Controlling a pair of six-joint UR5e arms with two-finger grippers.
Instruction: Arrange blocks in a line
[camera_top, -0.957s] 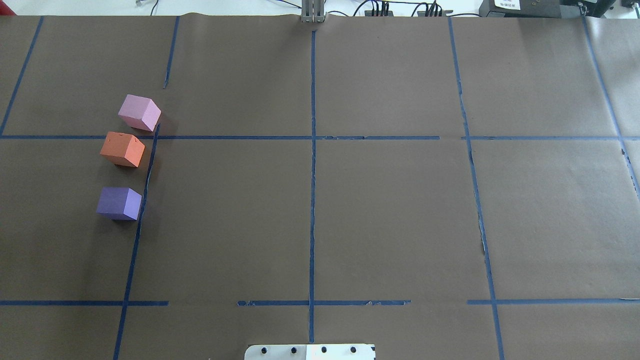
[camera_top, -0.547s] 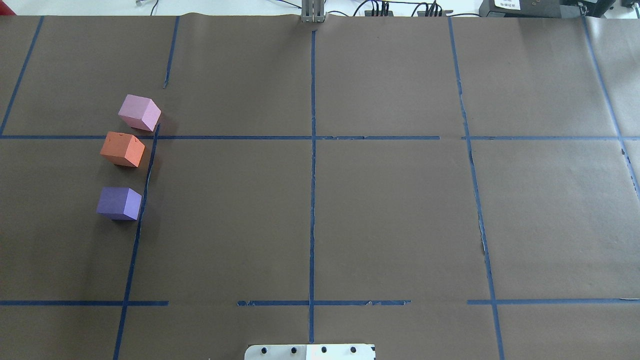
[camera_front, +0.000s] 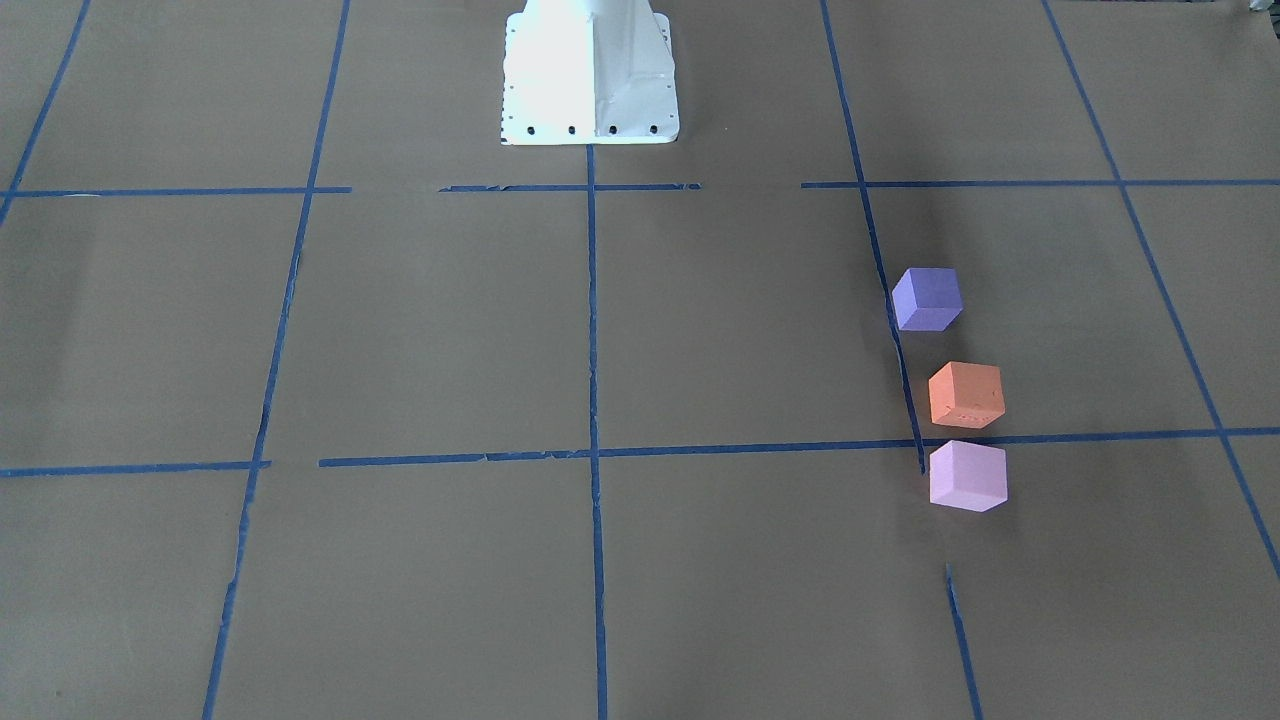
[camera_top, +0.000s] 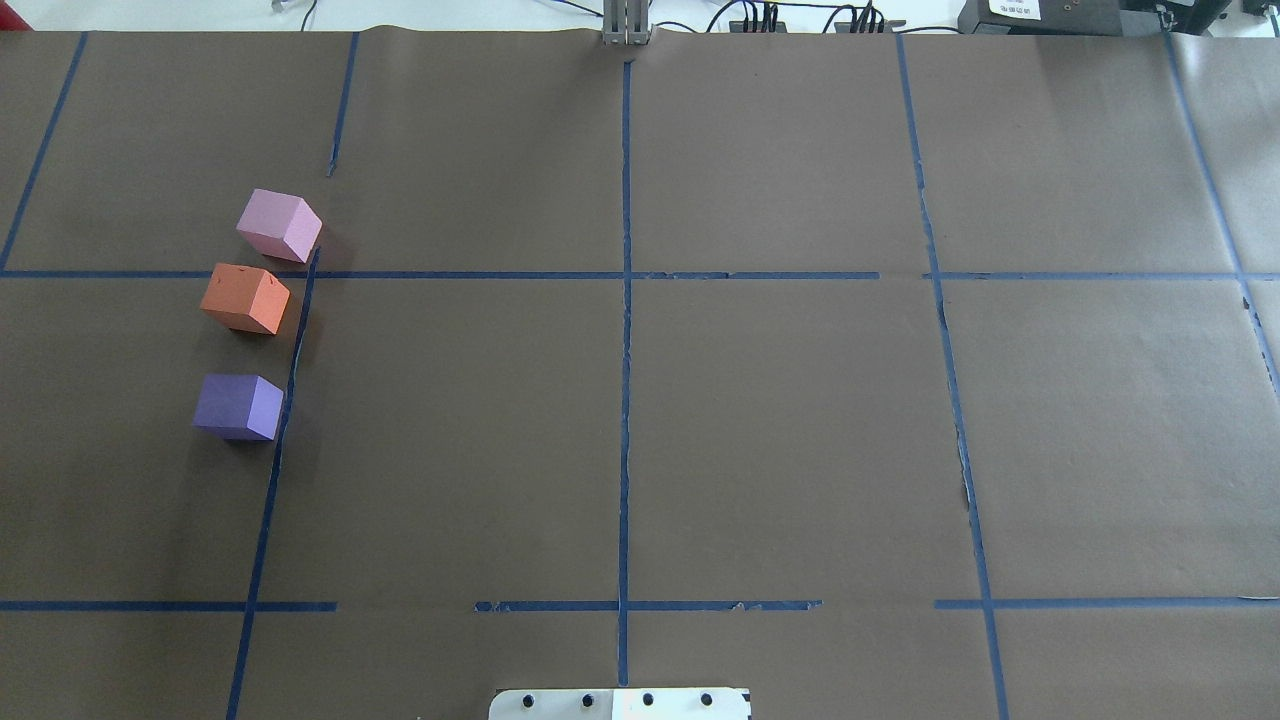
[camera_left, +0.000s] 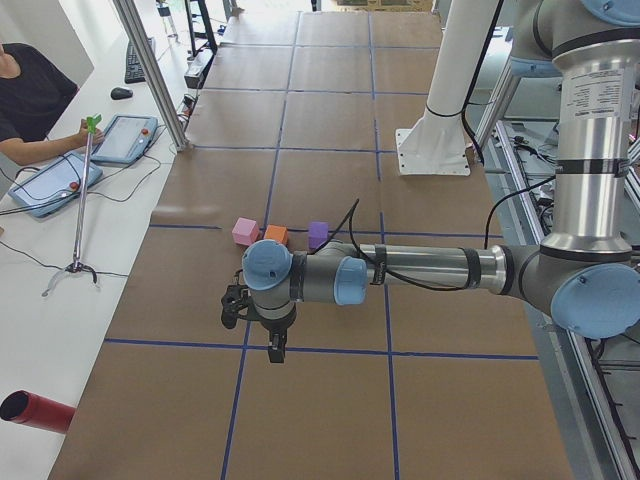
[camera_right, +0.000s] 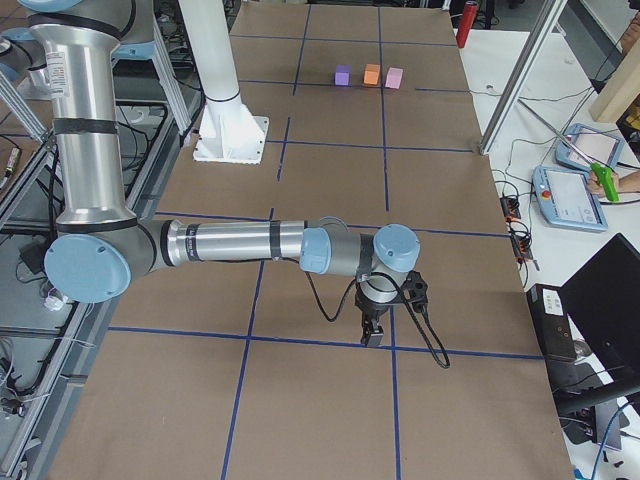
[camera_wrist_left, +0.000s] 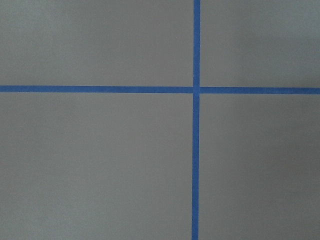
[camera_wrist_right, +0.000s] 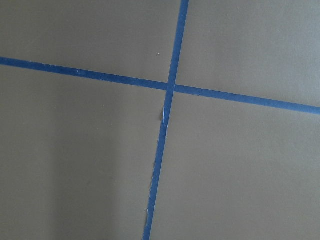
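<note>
Three cubes stand in a rough row along a blue tape line on the robot's left side of the table. They are the pale pink block (camera_top: 280, 225), the orange block (camera_top: 245, 298) and the violet-blue block (camera_top: 238, 406), also in the front view as pink (camera_front: 967, 476), orange (camera_front: 965, 394), violet-blue (camera_front: 927, 299). Pink and orange are close; violet-blue stands a gap apart. My left gripper (camera_left: 275, 350) hangs over bare paper, apart from the blocks. My right gripper (camera_right: 372, 335) is far from them. I cannot tell whether either is open or shut.
Brown paper with a blue tape grid (camera_top: 625, 400) covers the table. The white robot base (camera_front: 590, 80) stands at the near middle edge. Operators' tablets (camera_left: 120, 140) and a red cylinder (camera_left: 35, 412) lie beyond the table's edge. Both wrist views show only paper and tape.
</note>
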